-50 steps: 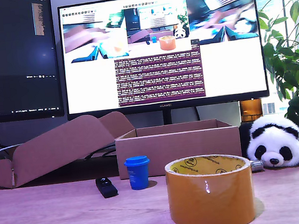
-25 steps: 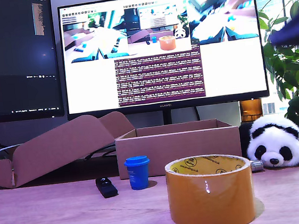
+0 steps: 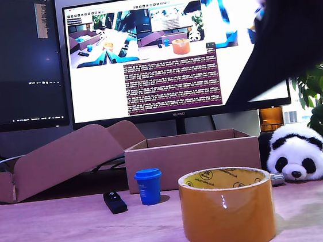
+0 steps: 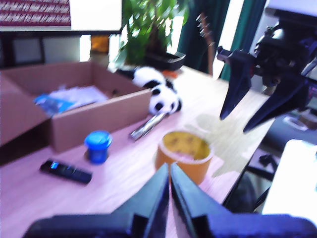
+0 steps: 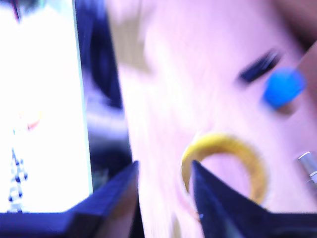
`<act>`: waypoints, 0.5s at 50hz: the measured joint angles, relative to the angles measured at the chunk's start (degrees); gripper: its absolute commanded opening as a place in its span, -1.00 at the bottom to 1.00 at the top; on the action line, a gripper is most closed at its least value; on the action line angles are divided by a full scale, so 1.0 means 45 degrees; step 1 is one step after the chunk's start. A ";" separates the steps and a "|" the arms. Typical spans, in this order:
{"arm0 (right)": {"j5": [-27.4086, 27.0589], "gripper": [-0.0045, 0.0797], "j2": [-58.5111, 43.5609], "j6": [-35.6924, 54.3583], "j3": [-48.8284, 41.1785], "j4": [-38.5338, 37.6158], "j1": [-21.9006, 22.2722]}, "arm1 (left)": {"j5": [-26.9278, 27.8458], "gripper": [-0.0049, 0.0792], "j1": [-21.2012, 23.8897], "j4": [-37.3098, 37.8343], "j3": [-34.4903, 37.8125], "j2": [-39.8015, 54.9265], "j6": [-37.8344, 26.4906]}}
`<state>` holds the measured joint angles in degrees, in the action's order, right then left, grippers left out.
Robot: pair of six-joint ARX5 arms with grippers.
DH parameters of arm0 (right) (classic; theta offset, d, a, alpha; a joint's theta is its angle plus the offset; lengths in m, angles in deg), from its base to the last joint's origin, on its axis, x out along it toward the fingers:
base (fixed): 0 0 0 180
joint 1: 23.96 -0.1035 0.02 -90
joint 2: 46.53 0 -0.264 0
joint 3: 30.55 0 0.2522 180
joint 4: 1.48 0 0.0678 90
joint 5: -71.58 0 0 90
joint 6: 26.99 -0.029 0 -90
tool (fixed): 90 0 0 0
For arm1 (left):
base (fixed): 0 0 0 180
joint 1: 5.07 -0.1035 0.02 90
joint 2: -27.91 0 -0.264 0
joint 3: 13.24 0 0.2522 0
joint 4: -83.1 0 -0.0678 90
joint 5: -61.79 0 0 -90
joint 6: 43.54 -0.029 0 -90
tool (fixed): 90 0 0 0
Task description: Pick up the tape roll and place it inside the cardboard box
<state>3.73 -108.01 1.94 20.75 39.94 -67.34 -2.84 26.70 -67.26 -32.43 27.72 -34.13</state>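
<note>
Tape roll [image 3: 227, 207] sits untouched on the near counter [image 3: 75, 234], the task judged barely begun. Left to right in the exterior view: blue cup [image 3: 149, 186], cardboard box [image 3: 192, 158] farther back, toy panda [image 3: 299, 155]. My first gripper [image 4: 170, 177], its end effector pressed together, aims at the roll; my second gripper [image 5: 163, 171], fingers spread, hovers above it. Grasp, lift and placement inside the box all remain.

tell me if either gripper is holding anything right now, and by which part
Nothing is held. My first gripper has its jaws together on nothing, and my second gripper has its jaws apart above the tape roll, which stands untouched on the table.
</note>
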 measured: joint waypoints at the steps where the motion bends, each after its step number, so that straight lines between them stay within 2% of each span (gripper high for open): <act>1: -0.0049 -0.06 -0.0214 0.0189 0.0131 0.0005 -0.0039 | -0.0015 -0.93 0.0000 0.0053 0.0000 0.0000 0.0000; 13: -0.0107 0.04 -0.2448 0.0267 0.1287 0.0078 -0.0058 | -0.0165 -0.93 0.0000 0.0661 0.0000 0.0000 -0.0403; 25: -0.0476 0.02 -0.4090 0.0622 0.1311 0.0486 -0.0058 | -0.0418 -0.93 0.0000 0.0695 0.0000 0.0000 -0.0491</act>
<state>1.59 -126.41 4.73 26.65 42.12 -67.60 -4.72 26.70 -64.13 -32.43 27.72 -36.34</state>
